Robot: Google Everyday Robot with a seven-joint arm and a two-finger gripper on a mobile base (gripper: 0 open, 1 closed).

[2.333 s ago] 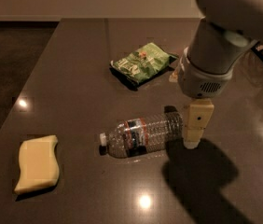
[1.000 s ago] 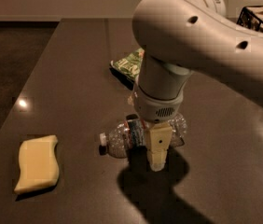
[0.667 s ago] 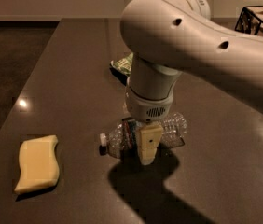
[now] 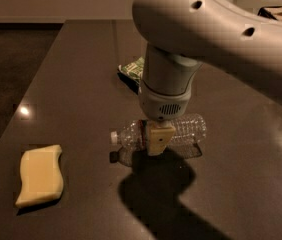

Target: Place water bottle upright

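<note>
The water bottle (image 4: pixel 186 129) is clear and ribbed, with a white cap pointing left and a dark label with a red band. It lies level on its side, held a little above the dark table (image 4: pixel 71 74), with its shadow beneath it. My gripper (image 4: pixel 158 135) comes straight down from the big white arm and is shut on the bottle's middle. The near finger (image 4: pixel 159 140) covers the label and the far finger is hidden behind the bottle.
A green snack bag (image 4: pixel 131 70) lies just behind the arm, partly hidden. A yellow sponge (image 4: pixel 40 174) lies at the front left. A dark basket (image 4: pixel 281 11) stands at the far right edge. The table's left edge runs along the dark floor.
My gripper moved left from the bottle's base end to its middle, came down and closed on it. The bottle has risen slightly off the table, still on its side.
</note>
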